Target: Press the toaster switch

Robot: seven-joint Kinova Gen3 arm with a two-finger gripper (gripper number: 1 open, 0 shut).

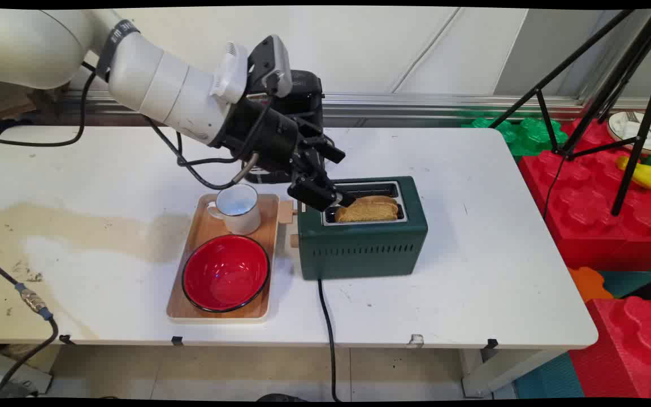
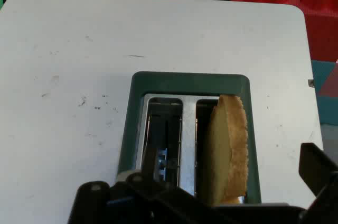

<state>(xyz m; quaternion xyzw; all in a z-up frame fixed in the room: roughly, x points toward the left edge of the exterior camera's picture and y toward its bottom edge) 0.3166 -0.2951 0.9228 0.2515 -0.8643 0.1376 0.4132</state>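
— Hovering at the left end of a green toaster (image 1: pixel 362 243), the black tool (image 1: pixel 341 200) sits right over the slots. What's inside?

— One slice of toast (image 1: pixel 369 209) stands up out of the near slot; the far slot holds none. The tool is spread wide and does not grip the slice.

— And nearby on the white worktop (image 1: pixel 472 186)?

— Just left of the toaster, a wooden tray (image 1: pixel 201 226) carries a white mug (image 1: pixel 239 209) and a red bowl (image 1: pixel 225 273).

We see a dark green toaster (image 1: pixel 362 243) holding golden-brown toast (image 1: pixel 368 209), a red bowl (image 1: pixel 225 273) rimmed black, a white mug (image 1: pixel 239 209), a pale wooden tray (image 1: pixel 201 226).
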